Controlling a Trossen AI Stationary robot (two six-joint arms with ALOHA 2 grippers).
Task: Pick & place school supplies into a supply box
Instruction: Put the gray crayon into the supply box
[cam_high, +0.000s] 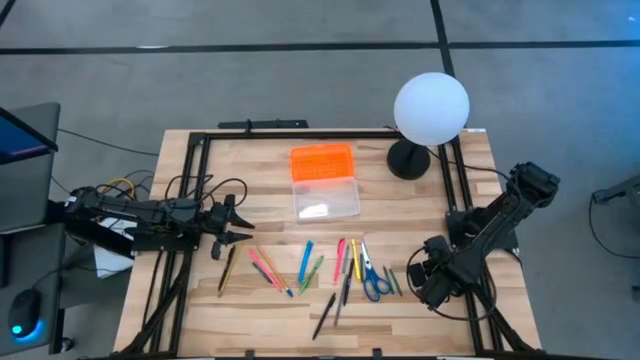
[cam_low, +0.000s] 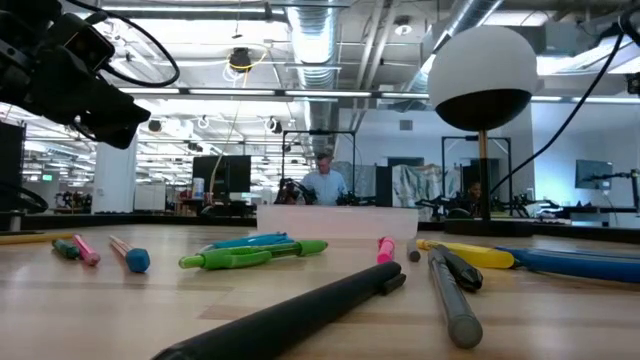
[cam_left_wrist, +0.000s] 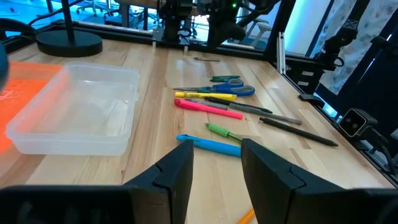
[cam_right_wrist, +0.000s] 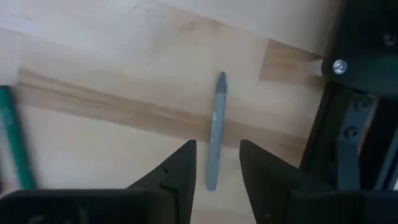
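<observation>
Pens and scissors lie loose on the tabletop, box open, both grippers empty.

High view: the supply box (cam_high: 326, 196) sits at centre with its orange lid (cam_high: 321, 162) at 12 o'clock of it; the supplies (cam_high: 320, 268) fan out at 6 o'clock of the box. The left gripper (cam_high: 235, 224) hovers at 9 o'clock of them, the right gripper (cam_high: 418, 278) at 3 o'clock, beside the scissors (cam_high: 371, 277). Low view: a green marker (cam_low: 255, 256) and a black pen (cam_low: 300, 310) lie flat, nothing lifted. Left wrist view: fingers apart, a blue pen (cam_left_wrist: 209, 144) just ahead, lying crosswise to them. Right wrist view: fingers apart and empty, a grey pencil (cam_right_wrist: 216, 129) running lengthwise between them, so I judge the right arm better placed.
</observation>
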